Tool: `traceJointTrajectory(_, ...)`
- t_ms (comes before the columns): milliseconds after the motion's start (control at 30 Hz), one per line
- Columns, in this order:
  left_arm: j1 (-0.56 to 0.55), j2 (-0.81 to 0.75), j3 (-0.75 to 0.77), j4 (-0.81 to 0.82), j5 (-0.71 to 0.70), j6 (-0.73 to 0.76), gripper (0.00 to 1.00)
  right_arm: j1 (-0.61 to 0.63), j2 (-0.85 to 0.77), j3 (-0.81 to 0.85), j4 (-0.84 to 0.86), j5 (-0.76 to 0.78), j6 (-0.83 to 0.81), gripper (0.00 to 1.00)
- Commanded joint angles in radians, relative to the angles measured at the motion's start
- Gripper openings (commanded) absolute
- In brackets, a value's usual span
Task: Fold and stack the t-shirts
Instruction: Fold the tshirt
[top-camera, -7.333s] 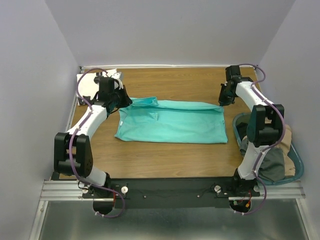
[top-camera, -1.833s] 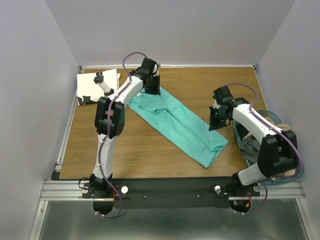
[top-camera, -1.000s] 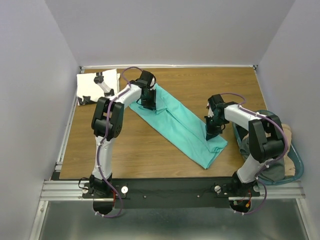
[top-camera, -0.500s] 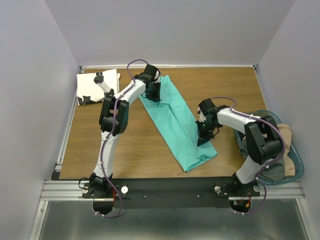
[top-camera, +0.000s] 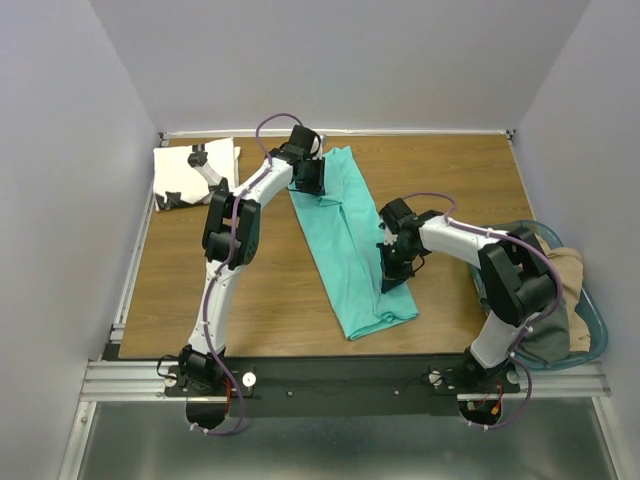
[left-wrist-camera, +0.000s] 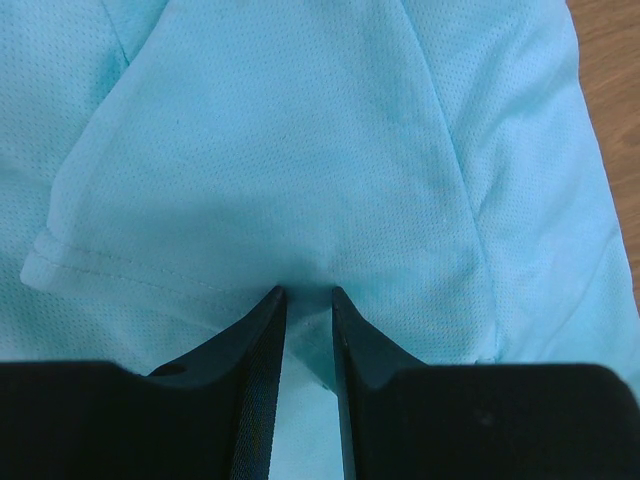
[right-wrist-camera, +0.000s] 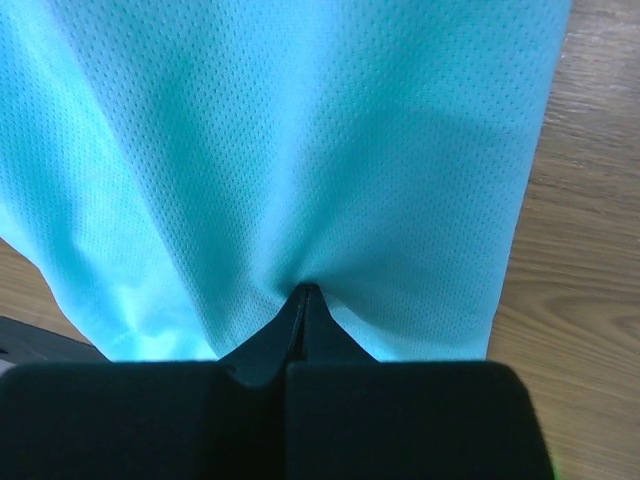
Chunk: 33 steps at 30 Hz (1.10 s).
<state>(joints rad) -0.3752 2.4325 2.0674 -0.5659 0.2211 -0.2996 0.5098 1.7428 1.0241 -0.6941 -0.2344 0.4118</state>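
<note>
The turquoise t-shirt lies as a long folded strip, running from the far middle of the table toward the near middle. My left gripper is at its far end, and its jaws are closed on a bunched fold of the cloth. In the left wrist view the left gripper shows a narrow gap filled with fabric. My right gripper pinches the strip's right edge near its lower end. The right wrist view shows the right gripper fully shut on the turquoise cloth. The white t-shirt with black marks lies folded at the far left corner.
A teal-rimmed basket with grey and tan clothes sits at the table's right edge, beside the right arm's base. Bare wooden table lies left of the strip. Walls close in the far and side edges.
Both grippers have swung the turquoise strip from a diagonal lie to nearly lengthwise. The right gripper moved left with its end, and the left gripper shifted slightly farther back.
</note>
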Motion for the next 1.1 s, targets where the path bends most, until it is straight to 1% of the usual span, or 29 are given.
traceJointTrajectory(0, 0.004, 0.083, 0.042, -0.020, 0.037, 0.019, 0.33, 0.012, 0.006, 0.028, 0.015, 0.014, 0.033, 0.00)
traceJointTrajectory(100, 0.004, 0.092, 0.111, -0.023, 0.066, -0.001, 0.33, 0.013, -0.022, 0.065, -0.037, 0.038, 0.022, 0.00)
traceJointTrajectory(233, 0.004, 0.060, 0.158, -0.015, 0.080, -0.030, 0.34, 0.013, -0.058, 0.113, -0.119, 0.096, -0.019, 0.00)
traceJointTrajectory(367, 0.004, -0.027, 0.094, 0.024, 0.055, -0.050, 0.34, 0.013, -0.080, 0.110, -0.189, 0.113, -0.045, 0.00)
traceJointTrajectory(400, 0.004, -0.073, 0.038, 0.034, 0.052, -0.058, 0.34, 0.013, -0.089, 0.082, -0.191, 0.110, -0.048, 0.00)
traceJointTrajectory(500, 0.004, -0.147, -0.084, 0.063, 0.044, -0.067, 0.34, 0.015, -0.095, 0.027, -0.189, 0.103, -0.054, 0.00)
traceJointTrajectory(567, 0.004, -0.171, -0.159, 0.078, 0.046, -0.075, 0.33, 0.015, -0.094, 0.007, -0.188, 0.093, -0.062, 0.00)
traceJointTrajectory(700, 0.004, -0.201, -0.260, 0.096, 0.028, -0.075, 0.31, 0.015, -0.080, -0.006, -0.170, 0.083, -0.067, 0.00)
traceJointTrajectory(867, 0.004, -0.181, -0.288, 0.123, 0.035, -0.069, 0.31, 0.018, -0.031, -0.007, -0.111, 0.064, -0.053, 0.01)
traceJointTrajectory(1067, 0.005, -0.096, -0.227, 0.103, 0.020, -0.038, 0.31, 0.053, 0.030, -0.021, -0.055, 0.041, -0.033, 0.00)
